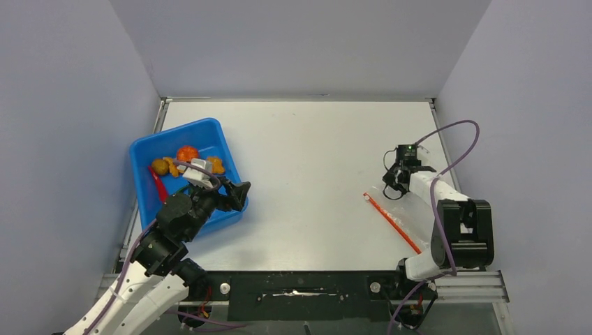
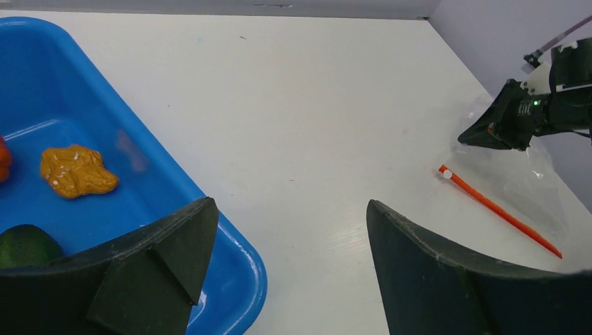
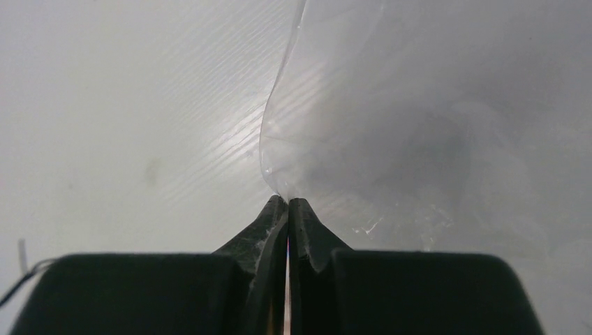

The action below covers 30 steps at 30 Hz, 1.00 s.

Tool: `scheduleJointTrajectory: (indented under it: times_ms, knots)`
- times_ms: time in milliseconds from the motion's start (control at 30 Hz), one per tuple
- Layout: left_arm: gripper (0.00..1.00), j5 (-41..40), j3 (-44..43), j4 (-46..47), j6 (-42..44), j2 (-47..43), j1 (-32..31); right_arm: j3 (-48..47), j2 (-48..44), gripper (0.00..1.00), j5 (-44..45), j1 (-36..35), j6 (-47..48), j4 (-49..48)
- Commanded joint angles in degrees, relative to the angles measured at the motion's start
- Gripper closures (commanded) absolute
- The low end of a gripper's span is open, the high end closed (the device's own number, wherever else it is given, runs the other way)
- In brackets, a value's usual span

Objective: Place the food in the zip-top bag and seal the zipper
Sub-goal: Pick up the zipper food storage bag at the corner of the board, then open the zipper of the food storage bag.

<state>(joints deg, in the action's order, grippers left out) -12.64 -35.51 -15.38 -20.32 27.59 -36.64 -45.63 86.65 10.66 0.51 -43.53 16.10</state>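
My right end effector (image 1: pixel 392 183), seen from above, pinches the zip-top bag (image 1: pixel 406 213) well right of the blue tray (image 1: pixel 139 150), which holds all the food (image 1: pixel 187 155). Left wrist: my left end effector (image 2: pixel 290 216) hangs spread and empty at the tray's rim. Right wrist: the tips are pressed together on the bag's clear edge. By my reckoning, bagging the food and sealing the zipper (image 1: pixel 391 222) both remain.

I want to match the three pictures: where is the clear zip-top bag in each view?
Top external: zip-top bag, right of centre.
Left wrist: bag, far right, mid-height.
Right wrist: bag, filling the upper right.
Shared landmark: right hand, pinching the bag's edge.
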Motion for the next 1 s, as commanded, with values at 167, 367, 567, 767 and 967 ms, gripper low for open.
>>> scheduleJointTrajectory:
  times_ms: [167,367,567,767,967]
  knots:
    - [0.27,18.42,0.23,12.49,10.28,3.67,0.02,-2.38,-17.35,1.0,-8.12,-2.99,2.13,4.69]
    - [0.31,29.75,-0.26,20.01,14.55,8.96,-0.18,-4.29,-24.77,1.0,-15.55,-6.77,0.66,5.33]
    - [0.31,33.8,-1.32,26.4,11.39,14.84,-0.31,-4.56,-28.31,1.0,-28.34,-9.55,-6.82,1.24]
    - [0.31,40.7,-0.39,32.36,9.49,17.64,-0.61,-3.25,-31.2,1.0,-28.78,-13.85,-16.48,-7.37]
    - [0.28,43.24,4.36,44.82,4.98,19.67,-1.02,-4.73,-28.37,1.0,-25.46,-21.76,-25.6,-15.31]
